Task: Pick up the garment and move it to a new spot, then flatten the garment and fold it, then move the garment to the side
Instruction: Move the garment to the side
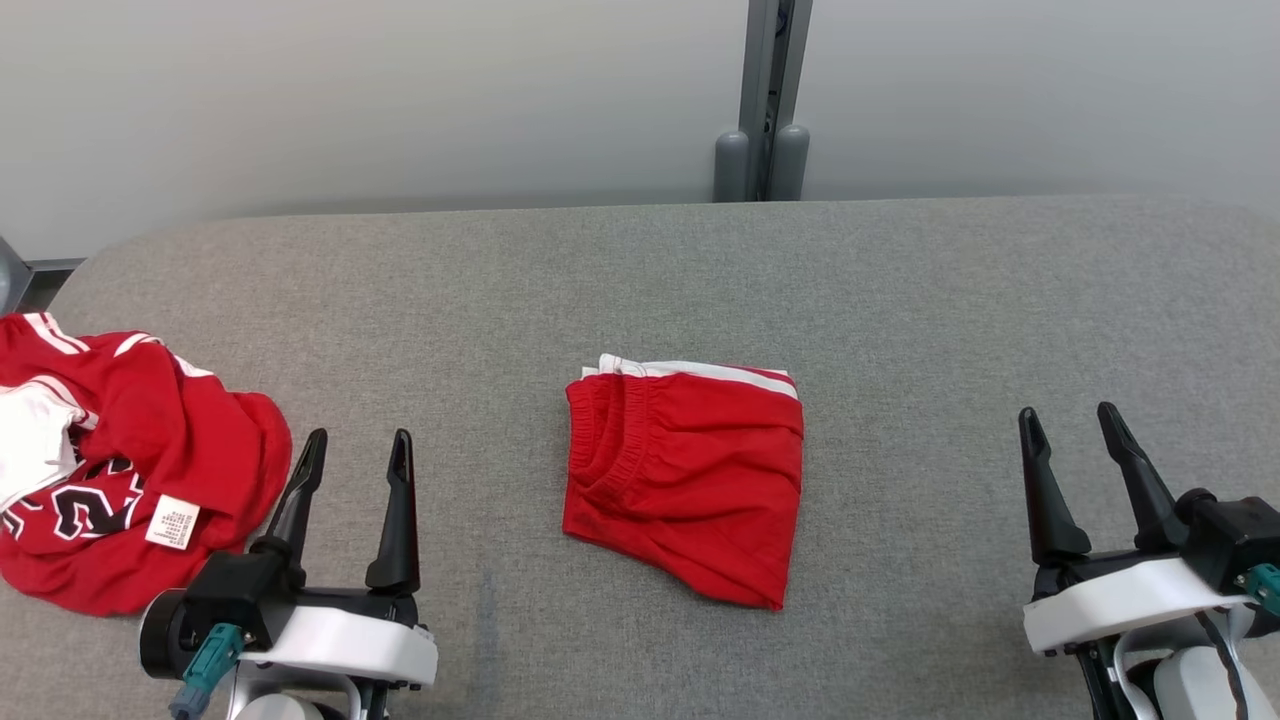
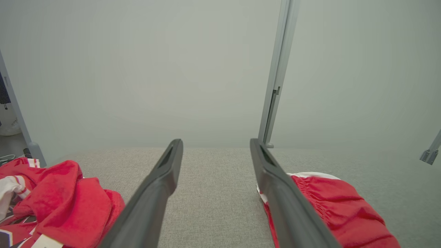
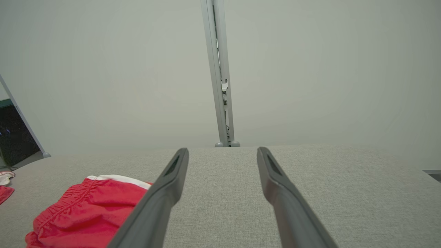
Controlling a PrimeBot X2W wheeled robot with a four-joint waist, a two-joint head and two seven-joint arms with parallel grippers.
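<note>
A: Where's the garment?
B: The folded red fabric shorts with white trim point(image 1: 685, 480) lie mid-table on the grey cloth-covered table point(image 1: 900, 300), between the arms.
A: Claws?
B: The left gripper point(image 1: 360, 440) and right gripper point(image 1: 1068, 412) are both spread wide and empty.
A: Step?
B: Folding looks done. Shifting it aside calls for a grip through all layers.

Nothing legible: too-small print on white tag point(image 1: 172, 521) of crumpled jersey point(image 1: 170, 430), just left of the left fingers point(image 1: 298, 488)
</note>
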